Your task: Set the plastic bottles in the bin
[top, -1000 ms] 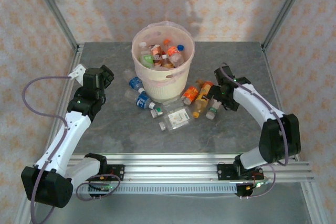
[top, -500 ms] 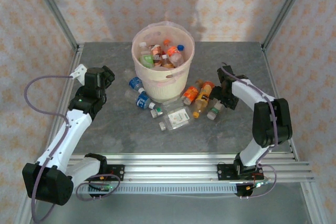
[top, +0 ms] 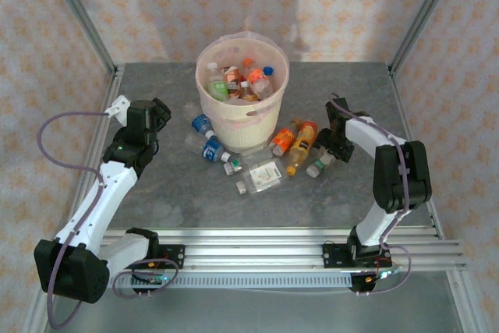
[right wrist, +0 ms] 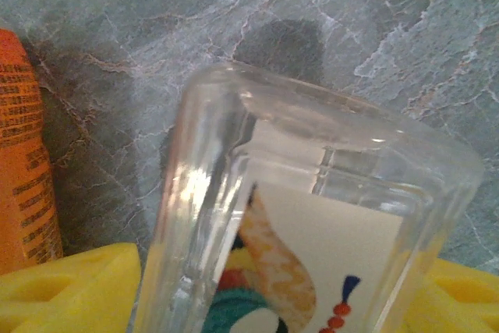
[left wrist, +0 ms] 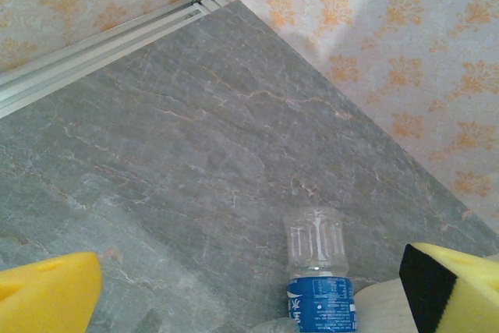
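Note:
The cream bin [top: 234, 127] with a pink liner stands at the back centre and holds several plastic bottles [top: 238, 79]. More bottles lie on the table in front of it: two blue-labelled ones [top: 207, 136], two orange ones [top: 293, 142] and a clear white-labelled one [top: 262, 173]. My right gripper [top: 331, 150] is closing on a clear bottle with a green cap [top: 318, 164]. In the right wrist view that bottle [right wrist: 312, 216] fills the gap between the yellow fingers [right wrist: 70, 286]. My left gripper [top: 156, 115] is open. A blue-labelled bottle [left wrist: 321, 274] lies just ahead of it.
The grey stone table [top: 179, 193] is boxed in by patterned walls and metal corner posts [top: 82, 17]. An orange bottle [right wrist: 23, 154] lies right beside the green-capped one. The bin's base [left wrist: 390, 309] sits close to the left gripper's right finger.
The right gripper has begun closing around the green-capped bottle, and the right arm's elbow has swung up and inward. The left arm has shifted only slightly.

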Tool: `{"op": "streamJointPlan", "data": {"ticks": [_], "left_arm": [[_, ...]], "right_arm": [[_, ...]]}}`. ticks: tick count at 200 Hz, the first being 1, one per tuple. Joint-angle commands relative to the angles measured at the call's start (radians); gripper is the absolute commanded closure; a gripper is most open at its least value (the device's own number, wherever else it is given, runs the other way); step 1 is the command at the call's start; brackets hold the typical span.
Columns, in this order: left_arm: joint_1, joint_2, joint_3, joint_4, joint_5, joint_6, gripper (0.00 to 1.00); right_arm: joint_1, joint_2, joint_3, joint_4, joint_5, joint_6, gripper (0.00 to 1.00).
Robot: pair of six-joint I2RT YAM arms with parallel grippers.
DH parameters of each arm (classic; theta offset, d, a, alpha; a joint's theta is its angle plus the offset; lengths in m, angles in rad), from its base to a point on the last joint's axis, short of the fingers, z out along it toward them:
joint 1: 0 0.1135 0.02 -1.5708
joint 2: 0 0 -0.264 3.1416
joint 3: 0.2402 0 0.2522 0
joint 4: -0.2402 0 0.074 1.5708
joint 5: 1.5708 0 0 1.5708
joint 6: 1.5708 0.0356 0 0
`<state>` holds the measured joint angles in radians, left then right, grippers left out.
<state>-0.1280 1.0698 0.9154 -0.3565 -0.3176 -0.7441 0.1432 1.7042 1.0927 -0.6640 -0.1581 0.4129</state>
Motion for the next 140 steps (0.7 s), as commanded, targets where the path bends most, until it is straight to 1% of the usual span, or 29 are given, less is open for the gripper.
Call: {"op": "streamJointPlan", "data": {"ticks": [1,61,86,107,140], "left_arm": [[0.010,-0.005,0.026,-0.024,-0.008,-0.014,0.00],[0.011,-0.004,0.027,-0.026,-0.012,-0.014,0.00],[0.010,-0.003,0.028,-0.025,-0.013,-0.012,0.00],[0.011,0.001,0.033,-0.025,-0.013,-0.011,0.00],[0.011,0.007,0.038,-0.024,-0.013,-0.011,0.00]], "right_arm": [[-0.004,0.024,0.004,0.007,0.010,-0.020,0.24],[-0.004,0.058,0.019,0.007,0.029,-0.031,0.28],[-0.004,0.062,0.024,0.004,0.045,-0.037,0.37],[-0.004,0.054,0.031,-0.005,0.048,-0.040,0.40],[-0.004,0.003,0.046,-0.043,0.066,-0.042,0.50]]}}
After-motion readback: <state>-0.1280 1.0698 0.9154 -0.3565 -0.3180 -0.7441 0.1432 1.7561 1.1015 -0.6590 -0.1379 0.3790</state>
